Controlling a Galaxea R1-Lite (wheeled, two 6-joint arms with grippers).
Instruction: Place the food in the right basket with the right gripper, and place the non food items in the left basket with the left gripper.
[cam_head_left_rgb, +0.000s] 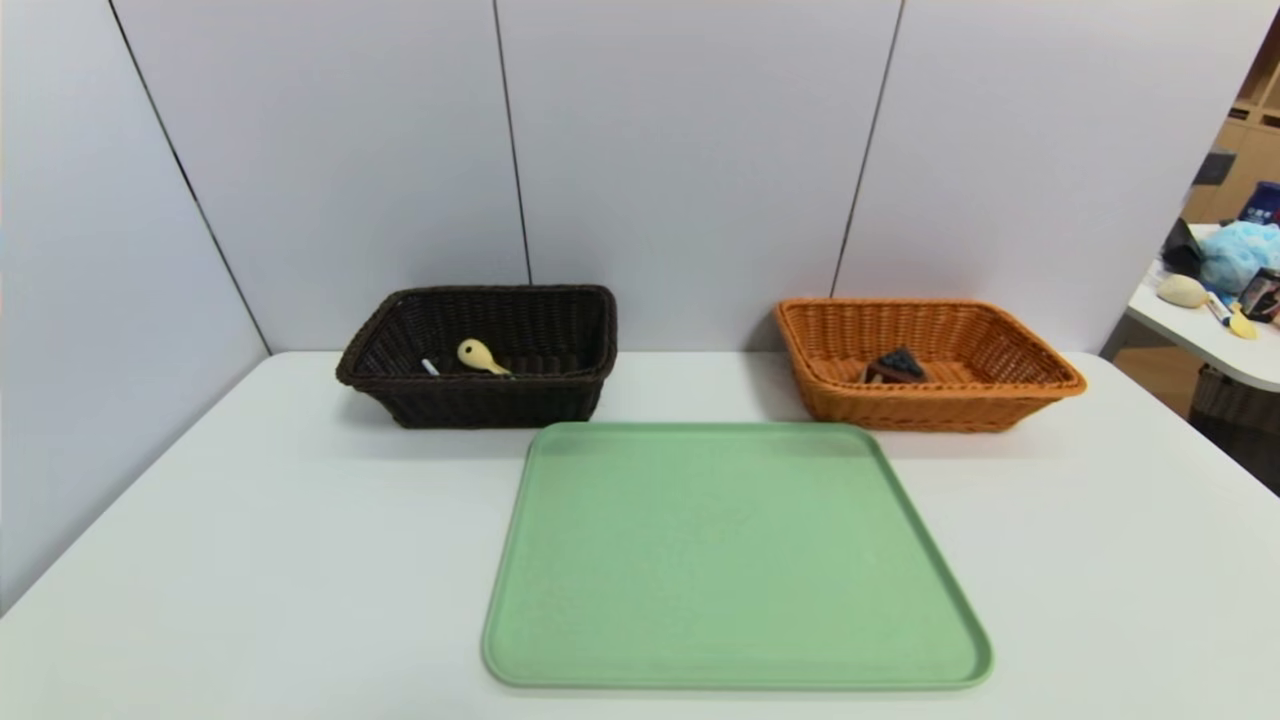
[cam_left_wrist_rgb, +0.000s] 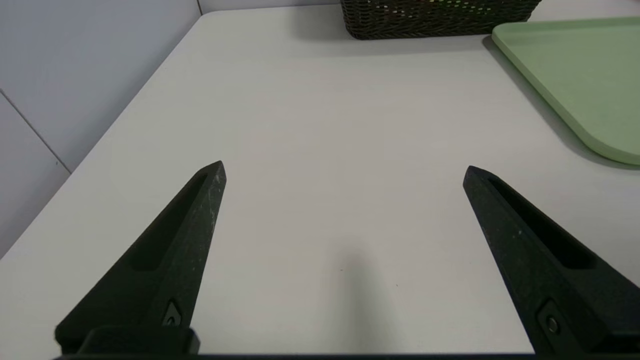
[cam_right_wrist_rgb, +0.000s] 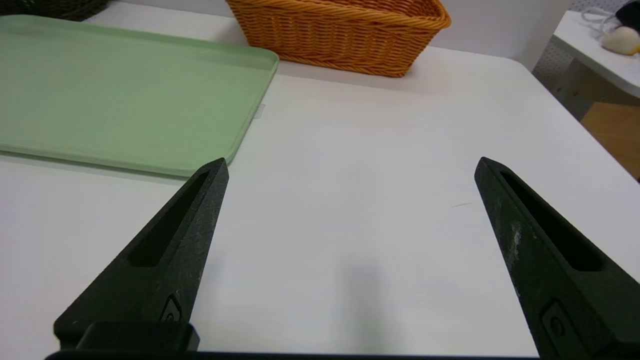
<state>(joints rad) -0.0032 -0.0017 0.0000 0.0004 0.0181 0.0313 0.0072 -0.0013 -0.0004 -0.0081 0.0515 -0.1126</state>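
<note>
The toy cake slice (cam_head_left_rgb: 894, 366) lies inside the orange-tan right basket (cam_head_left_rgb: 1040, 365) at the back right. In the dark brown left basket (cam_head_left_rgb: 560, 330) at the back left lie the yellow spatula (cam_head_left_rgb: 478, 355) and the end of a white pen (cam_head_left_rgb: 430, 367). Neither arm shows in the head view. My left gripper (cam_left_wrist_rgb: 344, 170) is open above bare table, near the front left, with the left basket (cam_left_wrist_rgb: 430, 20) far ahead. My right gripper (cam_right_wrist_rgb: 351, 166) is open above bare table at the front right, with the right basket (cam_right_wrist_rgb: 345, 35) ahead.
A pale green tray (cam_head_left_rgb: 735, 560) with nothing on it lies in the middle of the white table (cam_head_left_rgb: 250, 550). Grey partition walls close the back and left. A side table (cam_head_left_rgb: 1210, 340) with clutter stands beyond the right edge.
</note>
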